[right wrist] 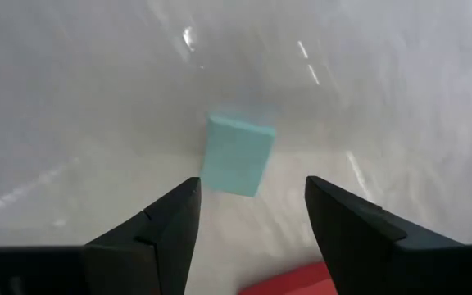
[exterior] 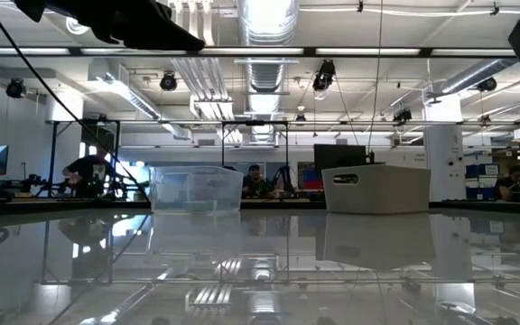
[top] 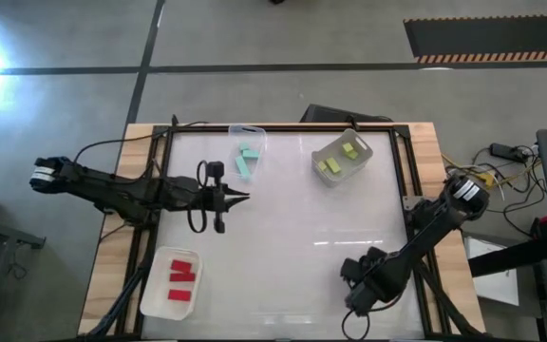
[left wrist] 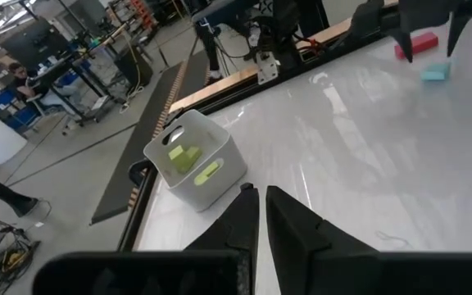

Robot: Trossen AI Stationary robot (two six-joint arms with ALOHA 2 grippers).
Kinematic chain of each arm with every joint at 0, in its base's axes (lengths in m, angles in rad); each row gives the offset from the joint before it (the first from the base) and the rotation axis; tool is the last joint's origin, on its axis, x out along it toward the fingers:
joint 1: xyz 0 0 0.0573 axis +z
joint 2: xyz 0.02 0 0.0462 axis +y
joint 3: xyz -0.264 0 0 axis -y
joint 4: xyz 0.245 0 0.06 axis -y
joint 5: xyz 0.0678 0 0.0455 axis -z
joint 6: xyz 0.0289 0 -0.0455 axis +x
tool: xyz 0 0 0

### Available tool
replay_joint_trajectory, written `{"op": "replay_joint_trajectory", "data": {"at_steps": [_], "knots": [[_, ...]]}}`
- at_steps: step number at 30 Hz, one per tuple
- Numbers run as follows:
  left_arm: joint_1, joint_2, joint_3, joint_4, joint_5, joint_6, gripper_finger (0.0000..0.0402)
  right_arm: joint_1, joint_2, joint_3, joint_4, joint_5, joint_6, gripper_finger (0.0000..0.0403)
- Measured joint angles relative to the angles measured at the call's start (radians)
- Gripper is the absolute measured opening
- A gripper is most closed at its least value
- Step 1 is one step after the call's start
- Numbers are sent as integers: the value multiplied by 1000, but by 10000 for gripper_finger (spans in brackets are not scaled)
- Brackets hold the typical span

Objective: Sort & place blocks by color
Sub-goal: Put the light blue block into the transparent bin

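On a glossy white table [top: 283,228] in a workshop hall, the right gripper [right wrist: 248,217] hangs spread over a mint-teal block [right wrist: 236,154] lying flat beside a red block [right wrist: 293,283], the left gripper [top: 240,199] pressed together mid-table.

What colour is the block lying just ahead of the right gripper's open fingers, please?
Mint-teal block; clearest in the right wrist view.

Left claw [top: 245,198] closed, right claw [top: 349,309] spread

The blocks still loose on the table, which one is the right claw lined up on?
The mint-teal block, lying straight ahead between the open right claw fingers. The red block lies off to the side, by one finger.
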Motion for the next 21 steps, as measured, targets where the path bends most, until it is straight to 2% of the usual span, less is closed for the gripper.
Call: {"op": "replay_joint_trajectory", "data": {"at_steps": [7, 16, 21], "knots": [[0, 2, 0, 2, 0, 0, 10, -2, 12, 28, 27, 10, 97, 210], [0, 2, 0, 2, 0, 0, 10, -27, 104, 24, 50, 9, 167, 208], [0, 2, 0, 2, 0, 0, 10, -37, 141, 27, 56, 2, 141, 171]]}}
